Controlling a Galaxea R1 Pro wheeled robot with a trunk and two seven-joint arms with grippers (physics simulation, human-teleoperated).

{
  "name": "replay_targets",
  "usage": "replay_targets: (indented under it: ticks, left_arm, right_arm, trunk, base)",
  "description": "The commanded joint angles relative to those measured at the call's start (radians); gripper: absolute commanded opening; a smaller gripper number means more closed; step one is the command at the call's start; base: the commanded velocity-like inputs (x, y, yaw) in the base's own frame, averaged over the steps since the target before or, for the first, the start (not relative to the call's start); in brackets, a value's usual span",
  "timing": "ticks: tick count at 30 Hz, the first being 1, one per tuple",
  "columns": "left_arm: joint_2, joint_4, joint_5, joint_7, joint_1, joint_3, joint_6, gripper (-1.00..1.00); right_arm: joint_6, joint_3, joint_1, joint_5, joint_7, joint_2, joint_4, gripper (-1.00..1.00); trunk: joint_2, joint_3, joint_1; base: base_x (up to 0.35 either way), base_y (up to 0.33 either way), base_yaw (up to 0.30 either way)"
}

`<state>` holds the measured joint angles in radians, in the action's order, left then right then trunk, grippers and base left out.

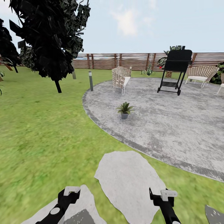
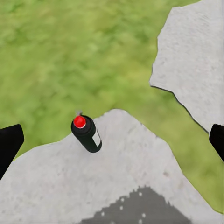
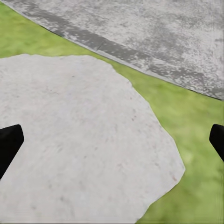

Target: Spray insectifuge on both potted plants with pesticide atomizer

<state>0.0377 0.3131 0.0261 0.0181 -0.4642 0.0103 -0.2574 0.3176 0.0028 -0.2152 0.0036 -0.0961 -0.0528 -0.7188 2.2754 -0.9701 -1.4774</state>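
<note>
1. The left gripper (image 1: 72, 190) hangs low over a pale irregular stepping stone (image 1: 81, 209) at the near edge of the green lawn (image 1: 40, 133). In the left wrist view its two black fingertips (image 2: 9, 142) sit at opposite edges of the picture, so the jaws stand wide with nothing between them.
2. The small dark spray bottle with a red cap and white label (image 2: 86, 133), the pesticide atomizer, stands on that same stepping stone near the stone's grass edge, below the left gripper and apart from its fingers.
3. The right gripper (image 1: 164, 195) hovers over a second, larger pale stepping stone (image 1: 129, 183). In the right wrist view its black fingertips (image 3: 9, 144) are likewise far apart, the jaws wide and holding nothing.
4. Beyond the stones lies the round grey stone patio (image 1: 174, 121) with a darker rim.
5. One potted plant (image 1: 124, 109), a low rosette of pointed green leaves in a small grey pot, stands on the patio close to its near-left edge, well apart from both grippers.
6. Further back on the patio are a woven wicker chair (image 1: 120, 78), a black wheeled grill (image 1: 175, 71) and another pale wicker chair (image 1: 201, 74).
7. A brown slatted fence (image 1: 130, 61) closes the far side; a dark-leaved tree (image 1: 51, 37) stands on the lawn at left, with a short grey post (image 1: 91, 81) near the patio rim.
</note>
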Motion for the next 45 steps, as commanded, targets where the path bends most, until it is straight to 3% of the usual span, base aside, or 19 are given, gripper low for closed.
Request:
replay_targets:
  ticks: [1,7,12,14,32,45]
  left_arm:
    - [0.001,0.000,0.003,0.002,-0.001,0.001,-0.003,1.00]
    - [0.003,0.004,0.002,0.002,-0.002,-0.004,-0.003,1.00]
    - [0.004,0.004,0.002,0.003,-0.003,-0.004,-0.003,1.00]
    - [0.004,0.004,0.002,0.003,-0.003,-0.003,-0.003,1.00]
    - [0.003,0.004,0.003,0.003,-0.002,0.000,-0.003,1.00]
    - [0.005,0.005,0.002,0.003,-0.002,-0.004,-0.004,1.00]
  right_arm:
    - [0.003,0.001,0.000,0.001,-0.003,0.000,0.000,1.00]
    - [0.002,0.008,-0.001,0.001,-0.002,0.004,-0.029,1.00]
    - [-0.032,0.012,-0.001,0.000,-0.004,0.005,-0.220,1.00]
    - [-0.064,0.013,-0.001,0.001,-0.003,0.003,-0.250,1.00]
    - [-0.088,0.014,-0.001,0.001,-0.004,0.001,-0.208,1.00]
    - [-0.088,0.013,-0.001,0.001,-0.004,0.000,-0.208,1.00]
  trunk:
    - [0.008,-0.004,-0.004]
    - [0.050,-0.023,-0.027]
    - [0.085,-0.039,-0.046]
    - [0.099,-0.045,-0.054]
    - [0.225,-0.107,-0.123]
    - [0.228,-0.175,-0.128]
  base:
    - [0.000,0.000,-0.007]
    - [0.000,0.000,-0.001]
    - [0.000,0.000,0.000]
    - [0.000,0.000,0.000]
    - [0.000,0.000,0.030]
    - [0.000,0.000,0.135]
